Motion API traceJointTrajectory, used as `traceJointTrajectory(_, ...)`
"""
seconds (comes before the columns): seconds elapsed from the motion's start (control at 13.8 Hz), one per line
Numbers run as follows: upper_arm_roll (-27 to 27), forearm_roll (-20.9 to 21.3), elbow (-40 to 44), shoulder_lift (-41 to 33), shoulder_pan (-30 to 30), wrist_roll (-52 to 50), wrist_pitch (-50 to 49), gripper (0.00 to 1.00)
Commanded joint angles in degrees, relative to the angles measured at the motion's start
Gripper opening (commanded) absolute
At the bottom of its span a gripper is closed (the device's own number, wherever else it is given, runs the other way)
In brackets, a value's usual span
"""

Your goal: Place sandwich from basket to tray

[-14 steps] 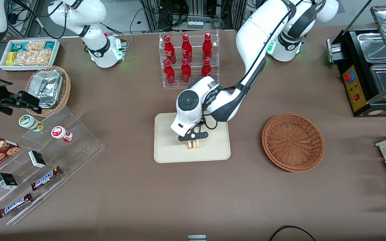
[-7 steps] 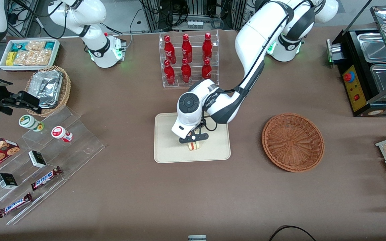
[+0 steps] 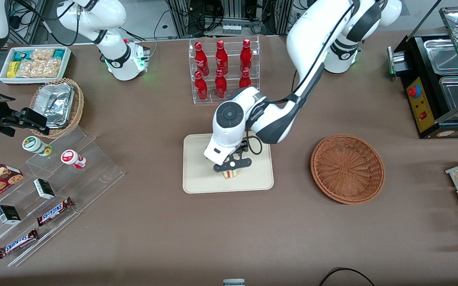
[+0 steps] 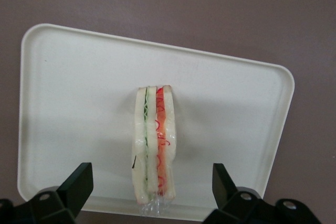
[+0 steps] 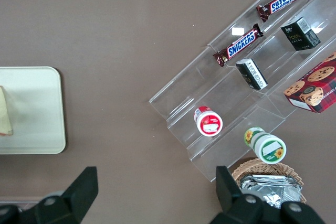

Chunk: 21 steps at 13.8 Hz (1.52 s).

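Observation:
The sandwich (image 3: 231,174), a pale wedge with a red and green stripe, stands on its edge on the cream tray (image 3: 197,174), near the tray's middle. My left gripper (image 3: 232,164) hovers just above it, open. In the left wrist view the black fingers (image 4: 79,182) stand wide apart on either side of the sandwich (image 4: 153,145) without touching it, with the tray (image 4: 79,103) beneath. The reddish-brown basket (image 3: 347,169) sits beside the tray toward the working arm's end, with nothing in it.
A clear rack of red bottles (image 3: 223,71) stands farther from the front camera than the tray. Clear stepped shelves with snacks (image 3: 46,190), a tan basket with foil containers (image 3: 56,105) and a white snack box (image 3: 34,63) lie toward the parked arm's end. A black appliance (image 3: 443,79) sits at the working arm's end.
The wrist has lifted a little off the sandwich, and the arm's elbow has swung upward. The sandwich stays where it was on the tray.

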Motion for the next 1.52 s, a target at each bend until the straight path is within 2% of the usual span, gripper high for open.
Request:
traceJointTrajectory(0.0, 0.35, 1.83, -0.89, -2.44, 0.12, 3.15, -2.74, 1.0)
traceJointTrajectory(0.07, 0.53, 3.06, -1.33, -3.4, 0.2, 7.44, -4.4, 1.0)
traceJointTrajectory(0.29, 2.72, 2.72, -3.77, -8.05, 4.15, 9.33, -10.12, 1.0)
traceJointTrajectory(0.44, 2.2, 2.37, -7.02, -10.78, 9.5, 15.09, -11.18, 1.0)
traceJointTrajectory(0.87, 2.29, 2.1, -16.61, -17.63, 19.96, 31.19, -11.19, 1.0)
traceJointTrajectory(1.16, 2.29, 0.61, -21.89, -23.44, 26.03, 40.86, -11.62, 1.0)
traceJointTrajectory(1.31, 2.29, -1.49, -22.16, -26.07, 29.63, 46.39, -15.56, 1.0)
traceJointTrajectory(1.45, 2.29, -1.76, -22.16, -29.59, 32.54, 51.15, -20.31, 1.0)
